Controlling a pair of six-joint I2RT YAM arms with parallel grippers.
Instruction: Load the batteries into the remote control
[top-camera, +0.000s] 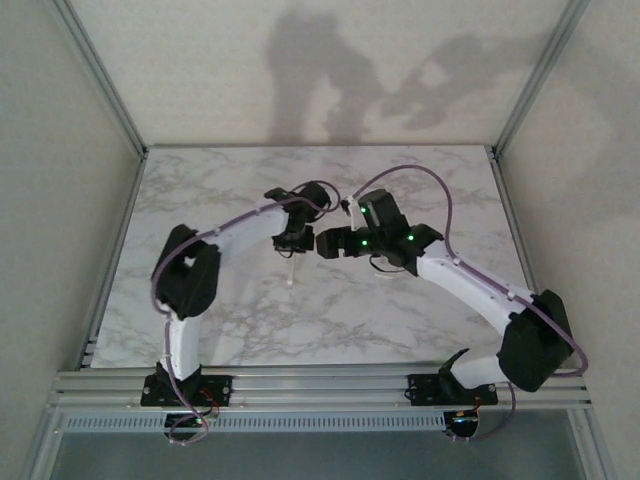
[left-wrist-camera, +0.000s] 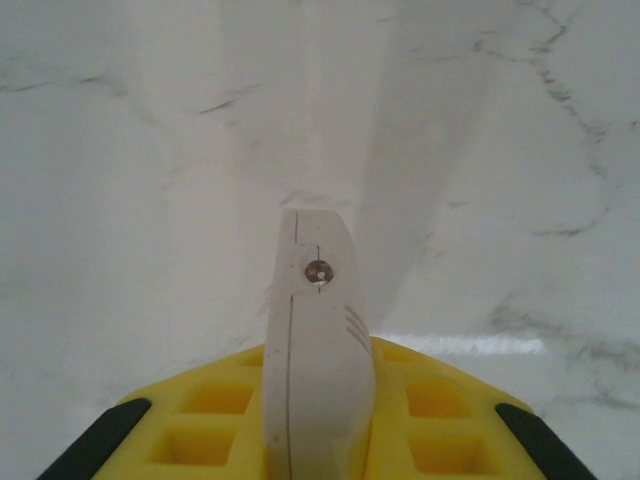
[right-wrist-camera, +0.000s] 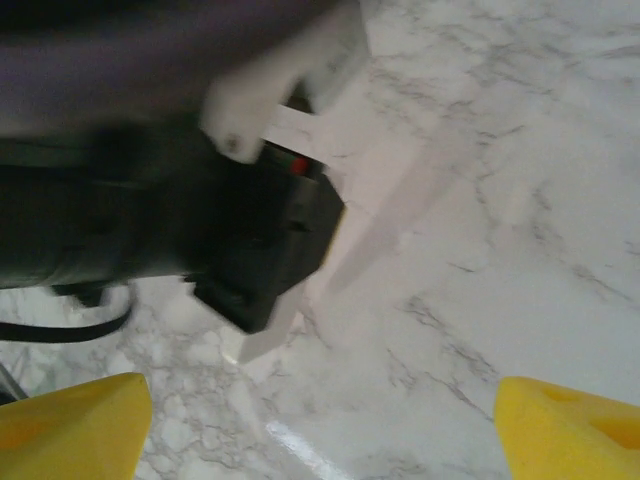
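Item 1, my left gripper: jaws clamped narrow on the white remote, which sticks out edge-on past the yellow fingers over the marble desk. Whether its free end touches the desk I cannot tell.

Item 2, my right gripper: jaws wide, holding nothing, facing the left gripper close by at mid-desk.

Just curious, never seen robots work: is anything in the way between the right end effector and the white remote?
Nothing loose is visible between them. The right end effector, open, faces the remote over the marble table. The left end effector, shut on the remote, covers its middle from that side.
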